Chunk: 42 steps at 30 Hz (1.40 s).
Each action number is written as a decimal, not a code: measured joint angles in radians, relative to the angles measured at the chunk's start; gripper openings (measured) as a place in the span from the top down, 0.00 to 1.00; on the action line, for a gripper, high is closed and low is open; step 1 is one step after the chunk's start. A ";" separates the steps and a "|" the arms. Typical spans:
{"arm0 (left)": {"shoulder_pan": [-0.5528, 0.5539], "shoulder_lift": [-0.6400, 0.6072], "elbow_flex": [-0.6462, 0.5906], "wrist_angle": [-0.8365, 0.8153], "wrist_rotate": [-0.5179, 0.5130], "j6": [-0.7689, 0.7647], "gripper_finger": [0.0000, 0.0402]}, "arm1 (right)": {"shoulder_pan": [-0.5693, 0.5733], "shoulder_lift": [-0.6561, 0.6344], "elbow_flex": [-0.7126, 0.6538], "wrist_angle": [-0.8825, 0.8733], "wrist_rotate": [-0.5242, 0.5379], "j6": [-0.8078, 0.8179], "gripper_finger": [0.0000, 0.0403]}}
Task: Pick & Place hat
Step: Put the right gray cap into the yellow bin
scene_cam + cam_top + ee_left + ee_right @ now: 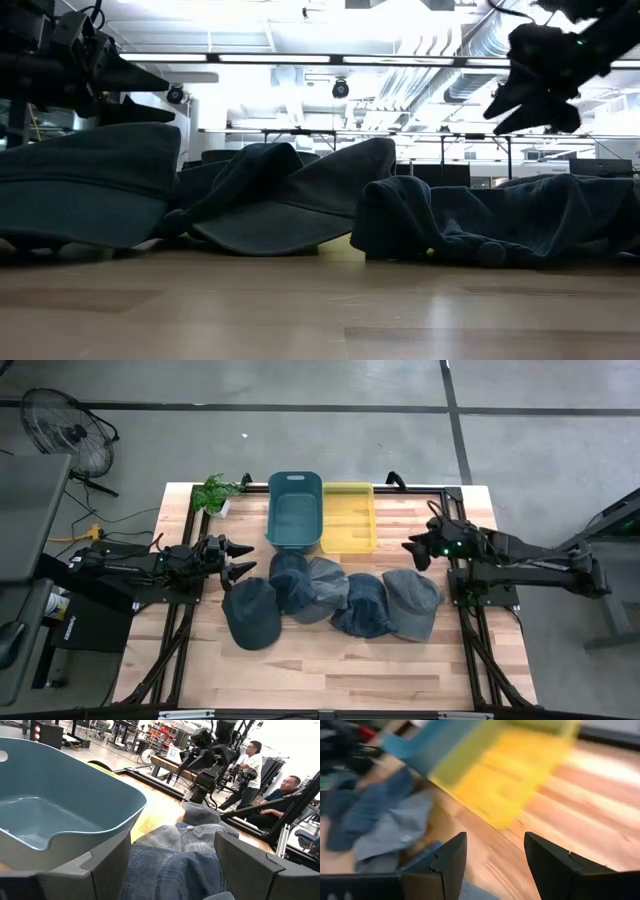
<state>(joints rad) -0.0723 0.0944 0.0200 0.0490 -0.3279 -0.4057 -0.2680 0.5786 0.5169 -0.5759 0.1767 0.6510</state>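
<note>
Several denim caps lie in an overlapping row across the table's middle, from a dark cap on the left to a grey-blue cap on the right. In the low view they rest on their brims and crowns. My left gripper hovers open above the table, left of the row and near the teal bin; in its wrist view its fingers frame the caps. My right gripper hangs open in the air right of the yellow bin, above the row's right end.
The teal bin and the yellow bin stand side by side at the table's far edge. A small potted plant sits at the far left corner. Bare wood lies along the near edge. People sit beyond the table.
</note>
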 joint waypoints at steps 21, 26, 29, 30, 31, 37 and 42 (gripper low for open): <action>0.000 0.000 0.000 0.000 0.003 0.000 0.29 | 0.065 0.423 0.369 -0.651 -0.216 0.658 0.52; 0.000 0.000 0.000 0.000 0.003 0.000 0.29 | 0.161 0.456 0.369 -0.664 -0.207 0.778 0.50; 0.000 0.000 0.000 0.000 0.003 0.000 0.29 | 0.210 0.481 0.369 -0.640 -0.198 0.834 0.45; 0.000 0.000 0.000 0.000 0.003 0.000 0.29 | 0.227 0.492 0.369 -0.628 -0.198 0.851 0.42; 0.000 0.000 0.000 0.000 0.003 0.000 0.29 | 0.244 0.504 0.369 -0.621 -0.203 0.876 0.39; 0.000 0.000 0.000 0.000 0.003 0.000 0.29 | 0.318 0.579 0.369 -0.602 -0.284 1.047 0.24; 0.000 0.000 0.000 0.000 0.003 0.000 0.29 | 0.360 0.637 0.369 -0.584 -0.300 1.131 0.21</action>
<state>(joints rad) -0.0725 0.0940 0.0198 0.0492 -0.3248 -0.4057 0.0920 1.2156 0.8856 -1.1599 -0.1234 1.7817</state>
